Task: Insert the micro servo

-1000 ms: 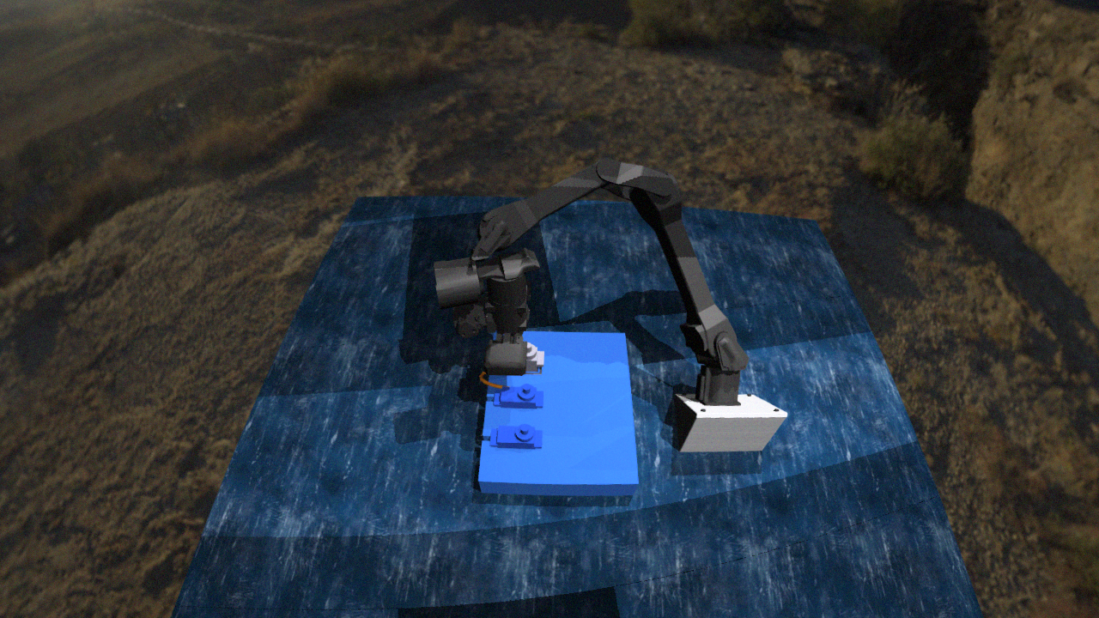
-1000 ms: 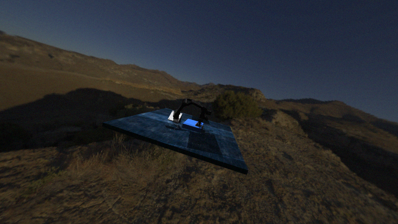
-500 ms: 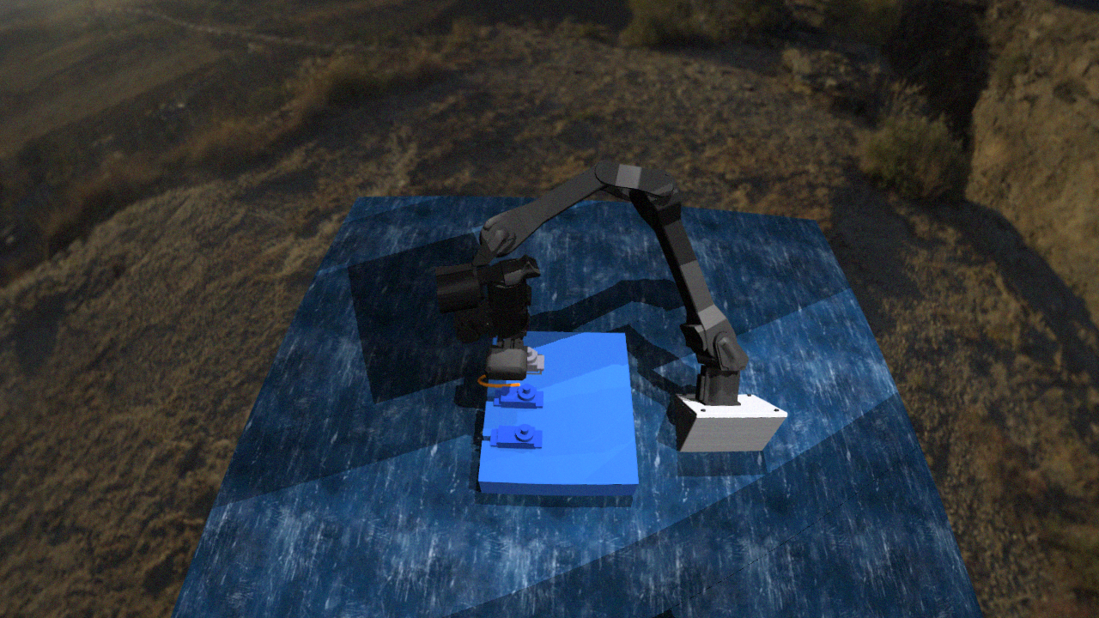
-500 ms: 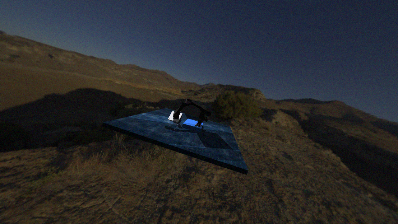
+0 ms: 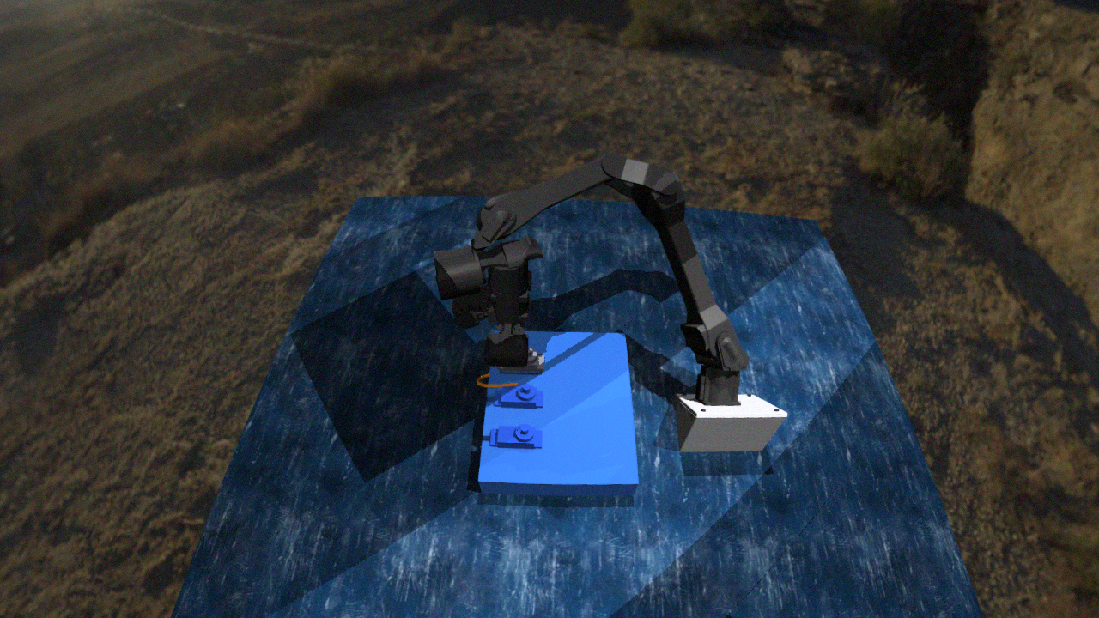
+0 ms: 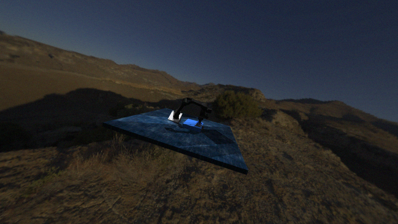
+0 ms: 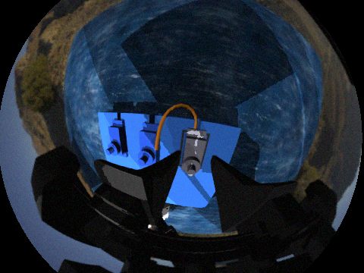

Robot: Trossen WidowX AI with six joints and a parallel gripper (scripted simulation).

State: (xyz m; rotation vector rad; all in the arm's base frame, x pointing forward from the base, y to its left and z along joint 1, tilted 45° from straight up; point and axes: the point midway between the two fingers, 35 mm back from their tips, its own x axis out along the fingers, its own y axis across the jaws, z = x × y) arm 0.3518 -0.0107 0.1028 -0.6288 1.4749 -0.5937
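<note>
The loose grey micro servo (image 5: pixel 534 364) (image 7: pixel 195 147) stands in the outlined pocket at the far end of the blue deck (image 5: pixel 587 430) (image 6: pixel 189 121) (image 7: pixel 189 191). Its output shaft points up. I cannot tell whether both ears lie flat. Its orange cable (image 5: pixel 499 384) (image 7: pixel 181 105) leaves the servo's outer end, arches over the deck edge and ends beside the neighbouring blue servo; whether it lies in the side notch is unclear. My gripper (image 5: pixel 510 357) (image 7: pixel 196 156) is open around the servo's top, with gaps beside the shaft in the wrist view. In the top view a finger hides part of the servo.
Two blue servos, the nearer neighbour (image 5: pixel 519 398) (image 7: pixel 146 150) and the farther one (image 5: pixel 517 437) (image 7: pixel 114 137), stand in a row with the grey one. The arm's white base (image 5: pixel 725 430) (image 6: pixel 173 117) stands beside the deck on the blue table (image 5: pixel 384 537) (image 6: pixel 155 133).
</note>
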